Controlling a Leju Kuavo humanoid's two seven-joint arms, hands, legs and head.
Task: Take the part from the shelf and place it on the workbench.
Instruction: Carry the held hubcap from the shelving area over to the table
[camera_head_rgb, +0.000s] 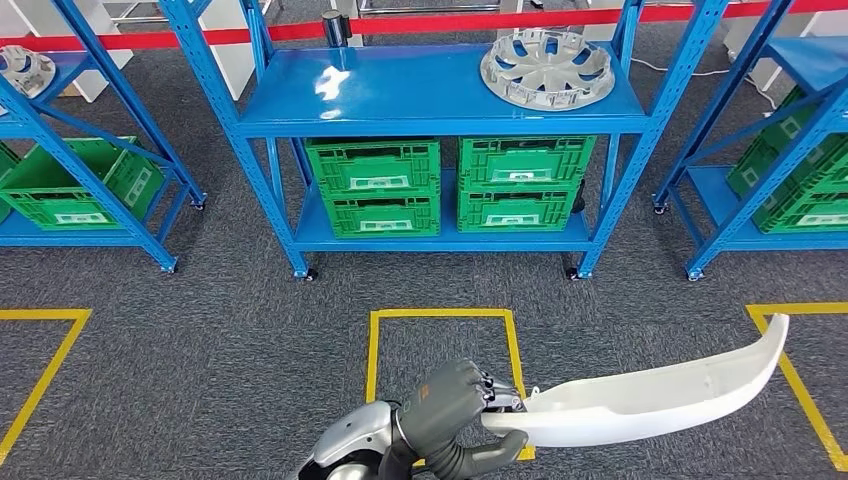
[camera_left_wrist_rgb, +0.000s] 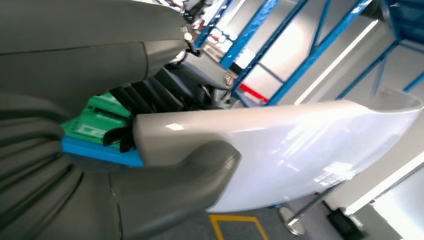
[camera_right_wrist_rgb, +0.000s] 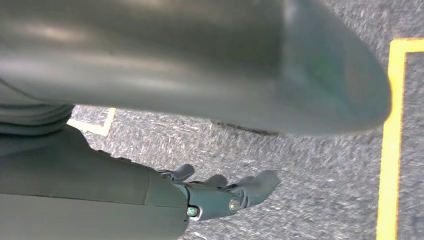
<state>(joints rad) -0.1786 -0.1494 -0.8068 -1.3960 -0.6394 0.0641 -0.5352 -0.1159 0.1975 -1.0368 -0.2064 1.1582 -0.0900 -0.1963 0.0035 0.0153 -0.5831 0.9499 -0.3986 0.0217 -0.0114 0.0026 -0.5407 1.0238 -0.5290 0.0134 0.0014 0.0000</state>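
Left robot hand: fingers and thumb closed around one end of the white part; low in the head view, over grey carpet.
Right robot hand: holds nothing, fingers loosely extended and apart, hanging above the carpet near a yellow floor line.
Open room: a broad strip of carpet lies between the left robot hand and the shelf ahead; a yellow floor square is directly in front of the hand.
Surroundings: blue shelf straight ahead, well apart from the hand; four green crates on its lower level; a silver wheel cover on its upper level toward the right. Further blue shelves with green crates stand to either side. Red barrier tape runs behind.
Task item: the white part, long and curved, extends from the left robot hand rightward and rises slightly to its far tip, clear of the shelf uprights.
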